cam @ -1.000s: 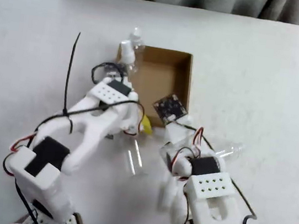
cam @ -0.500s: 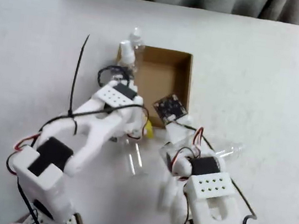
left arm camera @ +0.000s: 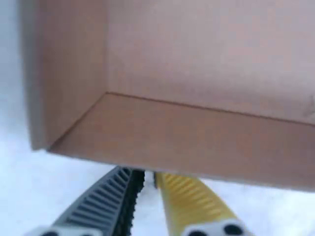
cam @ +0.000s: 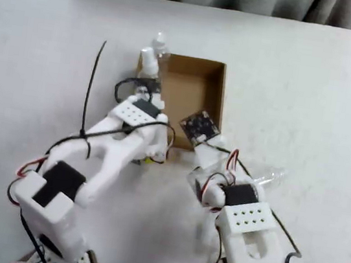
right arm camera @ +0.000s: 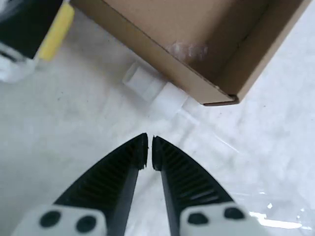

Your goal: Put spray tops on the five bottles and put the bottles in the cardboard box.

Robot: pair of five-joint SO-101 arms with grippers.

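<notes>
White table [cam: 326, 81]. Open cardboard box [cam: 194, 95] flat on it, mid-table. Loose white spray top [right arm camera: 156, 93] on its side, just beside box's near outer wall, close to near right corner. Clear bottle [cam: 270, 177] lying down near same corner, apart from box. Capped bottle [cam: 152, 55] at box's far left corner; inside or outside box, cannot tell.

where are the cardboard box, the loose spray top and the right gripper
cardboard box [cam: 198, 89], high view, bare floor inside
spray top [right arm camera: 167, 100], right wrist view, its white body
right gripper [right arm camera: 149, 141], right wrist view, midway between its fingers
</notes>
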